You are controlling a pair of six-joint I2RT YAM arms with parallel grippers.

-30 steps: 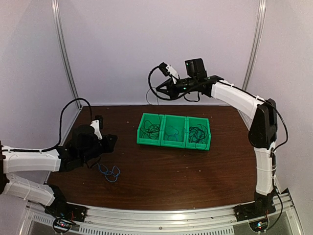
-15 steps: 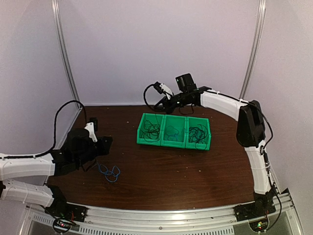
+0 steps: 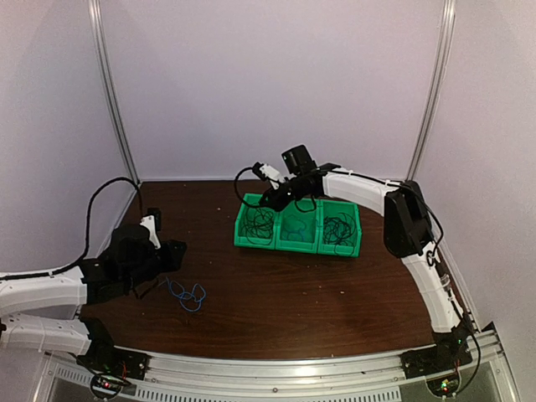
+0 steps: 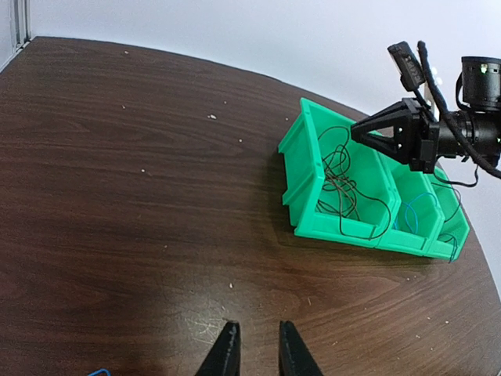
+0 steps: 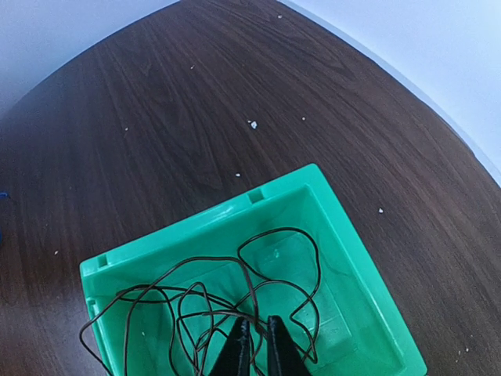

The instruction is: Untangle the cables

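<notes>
Black cables loop in the green bin's left compartment beneath my barely parted right claw, while my slightly open, empty left claw hovers near a blue cable.

Left hand and right hand gape narrowly

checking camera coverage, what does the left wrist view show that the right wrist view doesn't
Only the left wrist view: all three compartments of the green bin, the left tool with a small gap between its fingers, and a sliver of blue cable at the bottom edge.
Only the right wrist view: a slanted close-up look at the end compartment's floor.
Both: that end compartment, the dark cable looped in it, the right tool over it, and the brown table.
</notes>
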